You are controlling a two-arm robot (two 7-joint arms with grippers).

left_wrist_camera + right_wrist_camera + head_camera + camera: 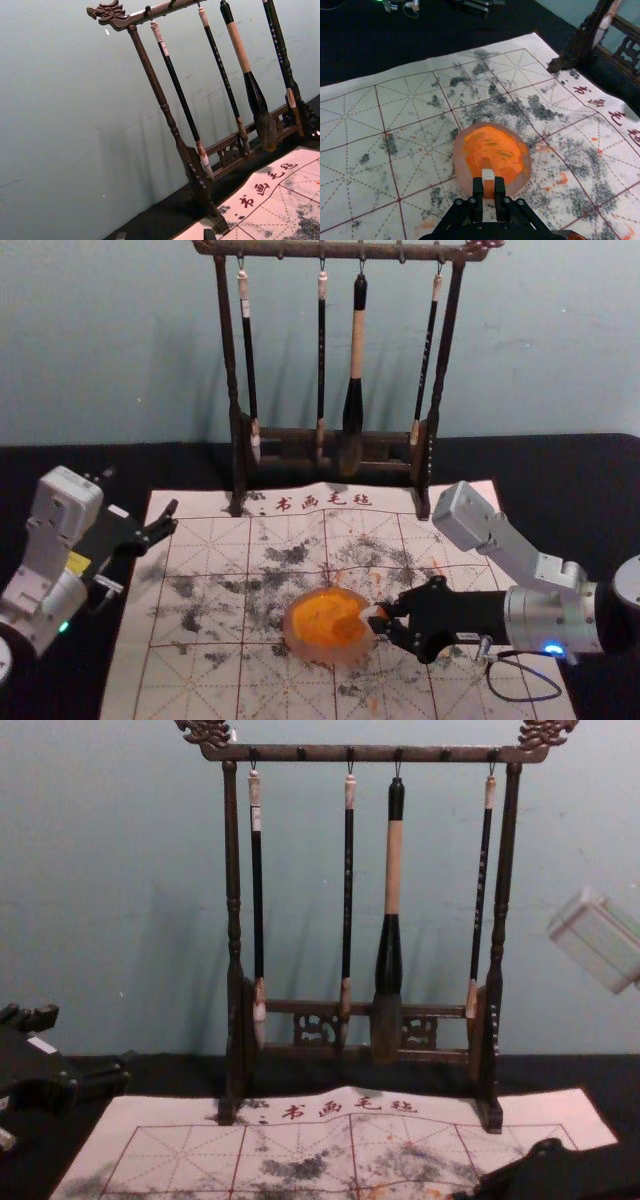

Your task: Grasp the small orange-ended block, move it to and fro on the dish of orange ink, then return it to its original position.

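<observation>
The right gripper (384, 622) was reaching in from the right of the head view, above the paper mat (126, 680), with its fingertips at the right side of the dish (300, 648). Its fingers were narrowed around the small block (488, 186), one on each side, so it was holding it. The block had a white part and an orange part between the fingertips, and it was over the edge of the orange ink (495, 145), at the side of the dish closest to the gripper. Whether it was touching the ink could not be told for certain.

The dish was round, with a pale pinkish rim, and sat on the mat. The ink spread across its middle, with a few darker streaks in it. The mat had red grid lines, dashed guide lines, dark smudges and some orange spots.

The left gripper (138, 498) was parked at the left, over the dark table (200, 466) and beside the mat, well apart from the dish. Its fingers were spread wide, with nothing between them.

Beyond the dish, a dark wooden rack (230, 360) stood upright at the far edge of the mat. Four brushes (357, 350) hung from its top bar, one much thicker than the others, in front of a pale blue-green wall (560, 340)
</observation>
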